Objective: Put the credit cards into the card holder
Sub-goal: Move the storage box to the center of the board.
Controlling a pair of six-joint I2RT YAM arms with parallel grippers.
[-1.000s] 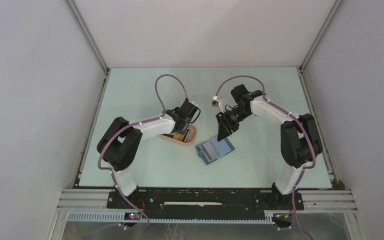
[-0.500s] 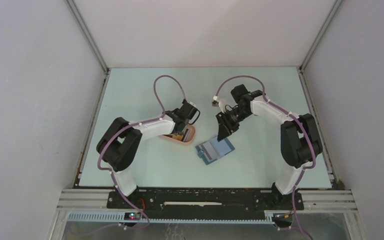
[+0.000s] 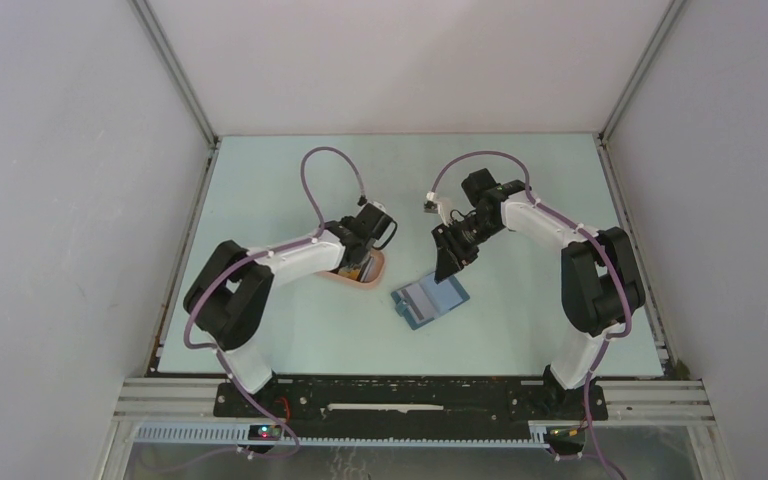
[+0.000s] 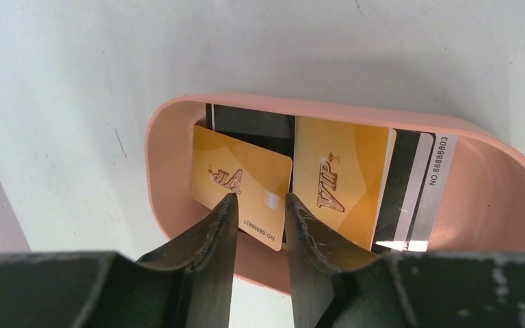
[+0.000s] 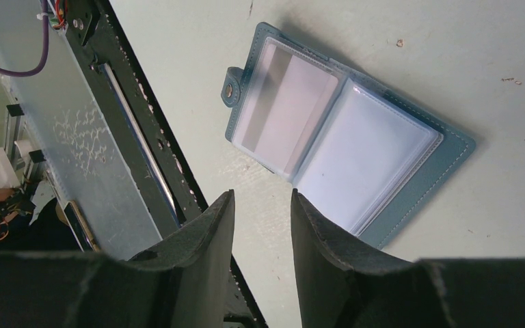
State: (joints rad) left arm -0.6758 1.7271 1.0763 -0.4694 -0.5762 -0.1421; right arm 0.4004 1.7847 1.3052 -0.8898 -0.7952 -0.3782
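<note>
The credit cards (image 4: pixel 338 181) are thin, glossy plastic rectangles with rounded corners, stacked loosely in a smooth salmon-pink oval tray (image 4: pixel 167 123) with a low rounded rim. One yellow-orange card (image 4: pixel 239 171), stamped with raised gold lettering, lies tilted. Its lower corner shows in the gap between the fingers of the left gripper (image 4: pixel 258 205). A second gold card lies just right of the right finger, black cards (image 4: pixel 253 123) lie beyond the tips, and a card with a pale numbered strip (image 4: pixel 444 160) lies farther right. The left jaws stand narrowly apart, their scuffed matte-black fingers to either side of that corner and clamped on nothing. Whether they touch the card cannot be told. Seen from above, the left arm (image 3: pixel 290 258) reaches forward, bends inward at the elbow and tips its wrist down over the tray. The card holder (image 5: pixel 355 164) lies open like a book on the matte pale-green table (image 3: pixel 520 330). It has a stitched dark-blue cover, clear filmy sleeves and a snap tab on one side. It lies beyond the tips of the right gripper (image 5: pixel 263 201), apart from them. The right jaws are also narrowly parted, with bare table showing in the gap. The right arm (image 3: pixel 560 225) arcs forward, then folds back toward the centre, with its fingers angled down near the holder's far edge.
</note>
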